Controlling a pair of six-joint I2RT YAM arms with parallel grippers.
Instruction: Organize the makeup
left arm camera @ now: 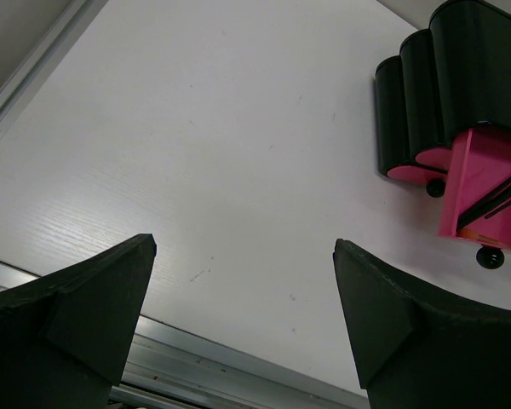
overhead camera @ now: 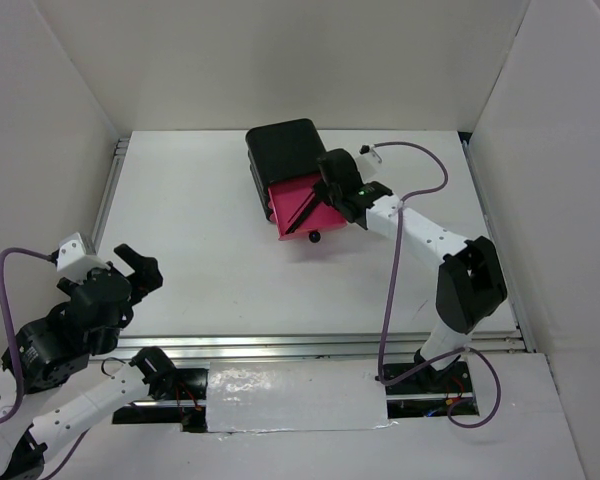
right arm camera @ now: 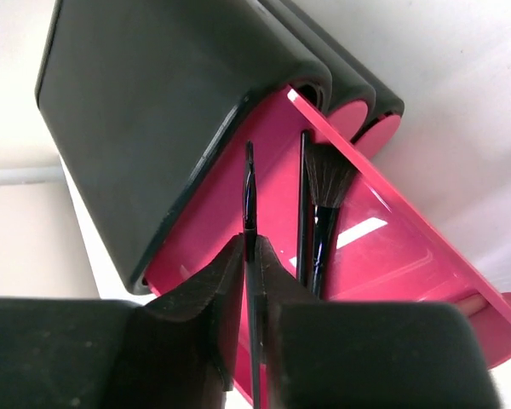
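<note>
Right gripper (right arm camera: 252,256) clamped on a thin black brush (right arm camera: 249,183), its handle end hidden between the fingers and its tip over the glossy pink drawer (right arm camera: 383,256). A fluffy-tipped brush (right arm camera: 325,183) lies inside. The rounded black chest (right arm camera: 153,102) at the table's 12 o'clock is wholly in view. Left gripper (left arm camera: 245,247), at 8 o'clock, has its jaws wide apart over the matte white table (left arm camera: 196,128).

thin black brush (right arm camera: 249,192) pinched in the right tool (right arm camera: 249,249), tip over the open pink drawer (right arm camera: 383,256); fluffier brush (right arm camera: 322,196) lies inside.
</note>
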